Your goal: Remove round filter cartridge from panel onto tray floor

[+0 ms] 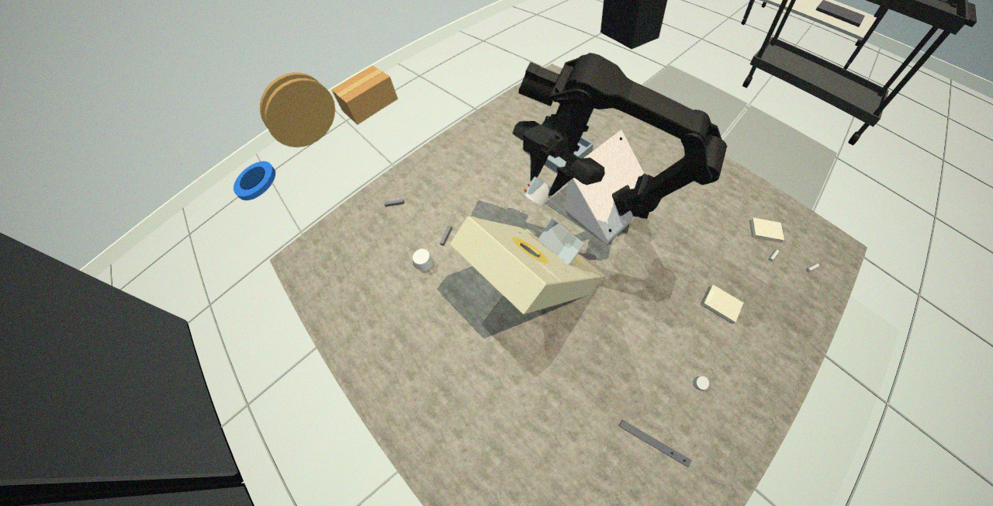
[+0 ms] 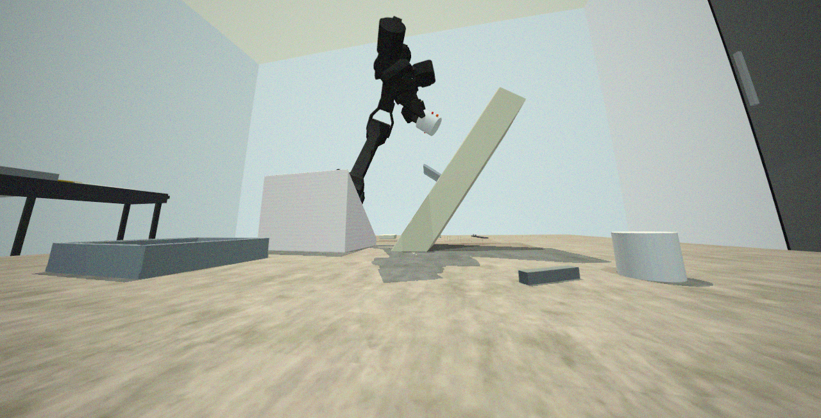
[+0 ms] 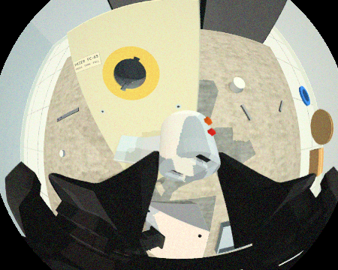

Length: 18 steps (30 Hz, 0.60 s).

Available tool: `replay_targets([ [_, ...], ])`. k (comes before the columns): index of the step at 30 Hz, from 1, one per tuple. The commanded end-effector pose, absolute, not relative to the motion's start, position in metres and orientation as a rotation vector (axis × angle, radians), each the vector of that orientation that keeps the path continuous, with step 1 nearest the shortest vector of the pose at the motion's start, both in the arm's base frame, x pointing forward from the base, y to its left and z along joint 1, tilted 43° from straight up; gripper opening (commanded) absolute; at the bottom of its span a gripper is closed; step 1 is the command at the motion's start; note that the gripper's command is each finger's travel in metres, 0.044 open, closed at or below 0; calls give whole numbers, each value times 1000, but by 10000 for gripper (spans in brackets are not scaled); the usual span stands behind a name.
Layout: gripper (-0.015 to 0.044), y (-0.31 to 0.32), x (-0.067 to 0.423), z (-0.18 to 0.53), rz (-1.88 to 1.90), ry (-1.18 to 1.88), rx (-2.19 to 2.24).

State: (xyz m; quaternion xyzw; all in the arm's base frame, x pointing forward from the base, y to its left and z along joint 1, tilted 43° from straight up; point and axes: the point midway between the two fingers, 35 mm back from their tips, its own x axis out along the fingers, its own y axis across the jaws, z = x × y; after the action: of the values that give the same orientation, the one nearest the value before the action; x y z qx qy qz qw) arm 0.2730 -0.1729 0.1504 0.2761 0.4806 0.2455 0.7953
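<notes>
My gripper [image 1: 538, 185] [image 2: 421, 118] [image 3: 188, 157] is shut on the white round filter cartridge [image 1: 535, 193] [image 2: 428, 125] [image 3: 185, 139], which has two red marks on its side. I hold it in the air, clear of the tilted cream service panel [image 1: 510, 272] [image 2: 459, 177] [image 3: 139, 25]. The panel's yellow-ringed socket [image 1: 531, 250] [image 3: 130, 71] is an empty dark hole. The grey-blue tray [image 2: 154, 253] sits on the carpet beyond the white wedge-shaped arm base [image 1: 610, 173] [image 2: 310, 211]; in the top view the arm mostly hides it.
A small grey bracket [image 1: 563, 243] [image 2: 431, 172] sticks out by the panel. A white cylinder [image 1: 422, 259] [image 2: 648, 254], a grey bar [image 1: 444, 234] [image 2: 548, 275], two cream tiles [image 1: 767, 228] [image 1: 722, 303] and a long grey strip [image 1: 655, 443] lie on the carpet.
</notes>
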Motion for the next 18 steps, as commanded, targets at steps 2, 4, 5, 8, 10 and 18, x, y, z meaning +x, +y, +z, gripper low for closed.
replay_targets([
  [2,0,-190,277,133,561,1026,555],
  [4,0,-191,278,130,566,1026,552],
  [5,0,-183,275,136,548,1038,582],
  [8,0,-195,268,124,476,1089,623],
  [10,0,-205,262,114,409,1131,659],
  [18,0,-245,233,76,109,1267,806],
])
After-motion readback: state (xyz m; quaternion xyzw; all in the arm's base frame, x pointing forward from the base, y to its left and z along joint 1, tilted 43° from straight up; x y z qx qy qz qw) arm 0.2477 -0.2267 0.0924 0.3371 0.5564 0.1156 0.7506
